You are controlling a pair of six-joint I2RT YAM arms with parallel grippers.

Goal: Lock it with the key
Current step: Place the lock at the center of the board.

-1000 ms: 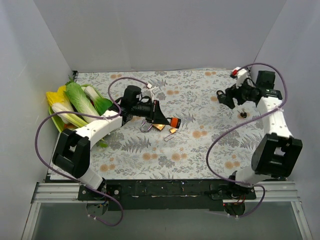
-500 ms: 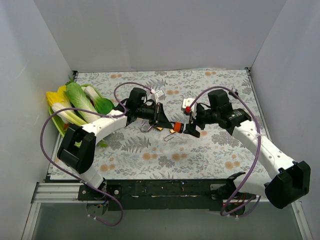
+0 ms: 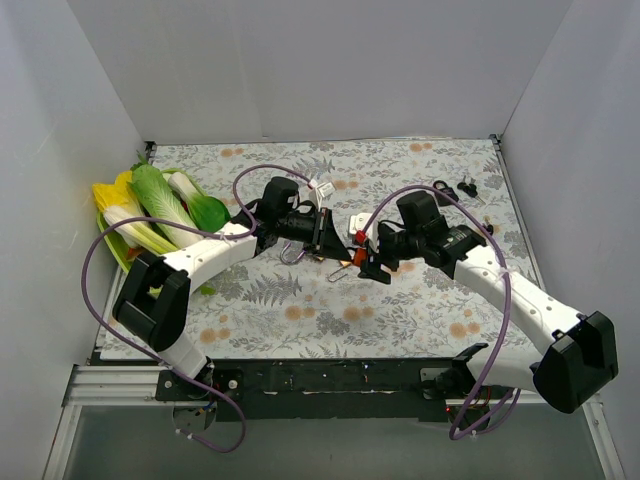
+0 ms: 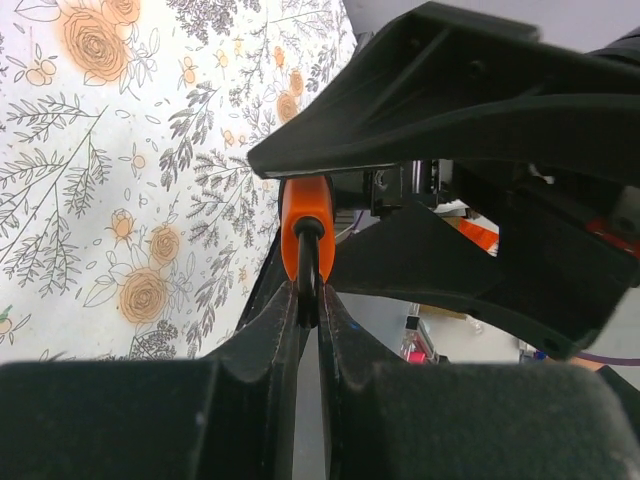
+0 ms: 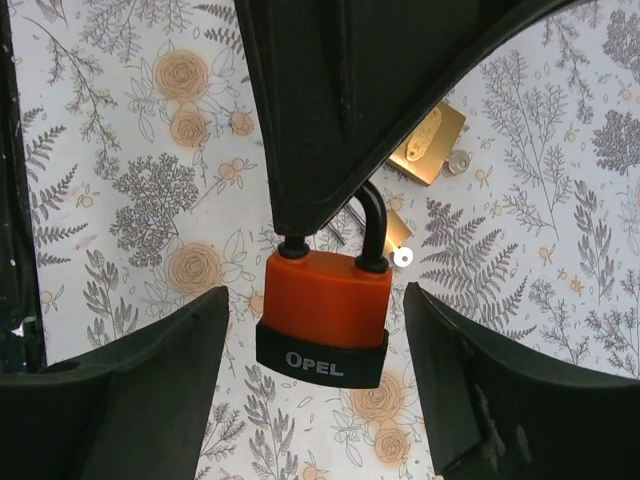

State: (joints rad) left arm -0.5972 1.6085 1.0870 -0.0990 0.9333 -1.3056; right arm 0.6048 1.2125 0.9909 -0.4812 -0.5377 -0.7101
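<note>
Aloft, left pincer (image 4: 308, 295) pinches the orange padlock (image 5: 325, 315) by its shackle. Right pincer (image 5: 316, 300), spread, flanks it at three and nine o'clock; gripping its body likely comes next.

— What lies at the left edge of the table (image 3: 420, 310)?
— A heap of leafy vegetables (image 3: 160, 200), green with white stalks, something yellow (image 3: 105, 192) beside them.
— And the surface?
— A cloth (image 3: 300, 320) printed with grey ferns and orange flowers. White walls (image 3: 320, 70) stand on three sides.
</note>
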